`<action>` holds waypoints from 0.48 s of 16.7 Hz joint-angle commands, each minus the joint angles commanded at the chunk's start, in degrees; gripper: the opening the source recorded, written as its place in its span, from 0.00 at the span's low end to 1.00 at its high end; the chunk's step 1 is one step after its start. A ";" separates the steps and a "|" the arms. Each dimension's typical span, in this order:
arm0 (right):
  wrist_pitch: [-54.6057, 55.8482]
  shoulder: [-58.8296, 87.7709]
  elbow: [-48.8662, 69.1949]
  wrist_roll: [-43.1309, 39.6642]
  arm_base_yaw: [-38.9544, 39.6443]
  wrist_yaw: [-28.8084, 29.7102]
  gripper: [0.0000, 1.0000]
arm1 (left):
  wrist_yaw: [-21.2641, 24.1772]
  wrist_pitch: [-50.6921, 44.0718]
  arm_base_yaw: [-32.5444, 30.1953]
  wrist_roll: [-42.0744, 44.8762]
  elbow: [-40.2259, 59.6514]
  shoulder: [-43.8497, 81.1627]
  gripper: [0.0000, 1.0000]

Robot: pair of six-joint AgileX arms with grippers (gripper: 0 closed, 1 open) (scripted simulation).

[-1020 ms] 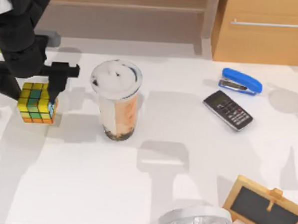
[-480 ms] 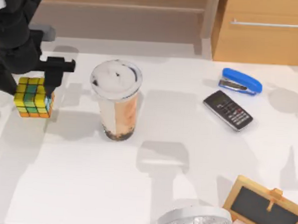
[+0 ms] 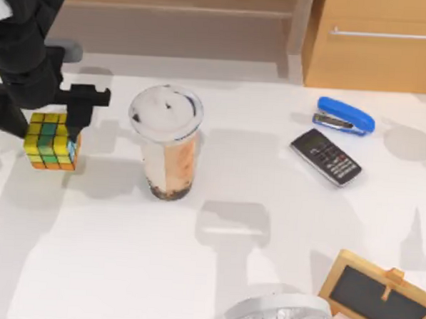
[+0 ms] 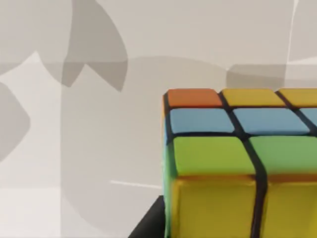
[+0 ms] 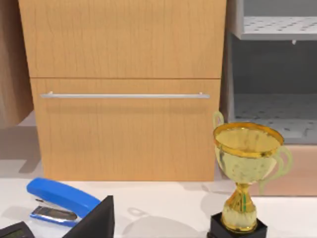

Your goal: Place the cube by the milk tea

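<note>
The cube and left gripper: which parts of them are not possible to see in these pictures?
- Left gripper: in the top view, the arm above covers its far finger.
- Cube: its far side is hidden by the arm in the top view; the left wrist view's edge cuts off the cube.
- Its underside, so contact with the table is unclear.

Left gripper [image 3: 55,126] at table's left — fingers clamped, pointing down.

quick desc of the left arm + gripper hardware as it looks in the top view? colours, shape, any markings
The left arm is bulky, rounded and matte black, with a white patch at the picture's upper left corner. A small grey block sits behind it. The left gripper is black too: a flat crossbar with slim, square-edged fingers below it. No cables, labels or markings can be made out.
</note>
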 joint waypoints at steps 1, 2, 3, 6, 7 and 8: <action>0.00 0.00 0.00 0.00 0.00 0.00 1.00 | 0.09 0.14 -0.25 0.00 -0.44 0.44 0.00; 0.00 0.00 0.00 0.00 0.00 0.00 1.00 | 0.18 0.23 -0.49 0.00 -0.97 0.99 0.00; 0.00 0.00 0.00 0.00 0.00 0.00 1.00 | 0.25 0.28 -0.67 0.00 -1.49 1.54 0.00; 0.00 0.00 0.00 0.00 0.00 0.00 1.00 | 0.27 0.29 -0.71 0.00 -1.66 1.72 0.00; 0.00 0.00 0.00 0.00 0.00 0.00 1.00 | 0.27 0.29 -0.71 0.00 -1.66 1.72 0.00; 0.00 0.00 0.00 0.00 0.00 0.00 1.00 | 0.27 0.29 -0.71 0.00 -1.66 1.72 0.00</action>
